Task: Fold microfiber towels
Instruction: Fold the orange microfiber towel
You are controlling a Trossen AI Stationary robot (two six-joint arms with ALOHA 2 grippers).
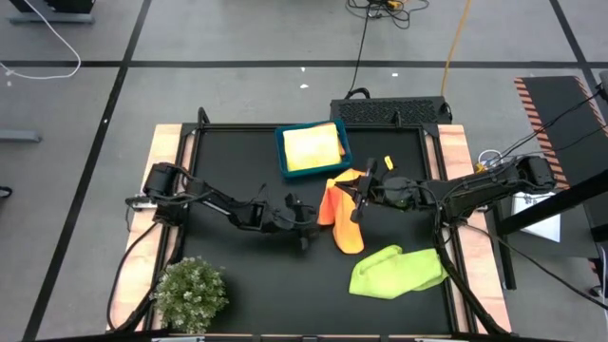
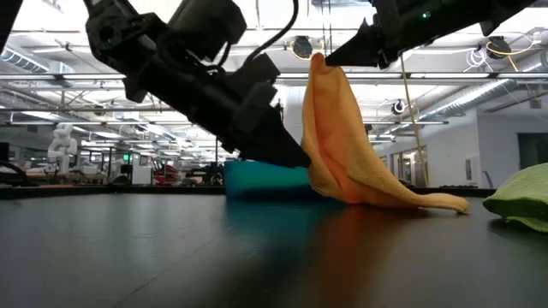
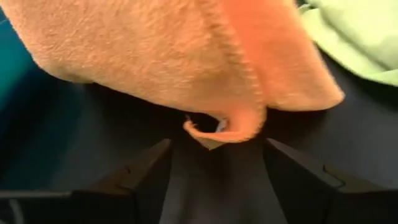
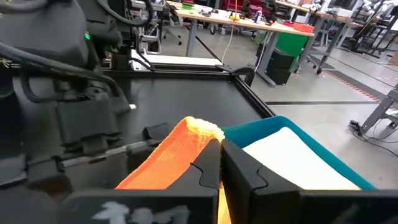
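Orange towel point(image 2: 342, 145) mid-fold: right gripper point(image 4: 219, 163) clamped on its raised edge, beside blue bin point(image 1: 283, 152). Left gripper point(image 3: 214, 163) spread, empty; must regrasp hanging corner.

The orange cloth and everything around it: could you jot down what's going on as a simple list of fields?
orange towel: lifted at one edge, the rest trailing on the black table
right gripper: shut on the orange towel's raised edge
left gripper: open, just beside the orange towel, not holding it
lime green towel: crumpled on the table, near the right arm's side
blue bin: at the far edge, with a folded yellow towel inside
plant: near corner on the left arm's side
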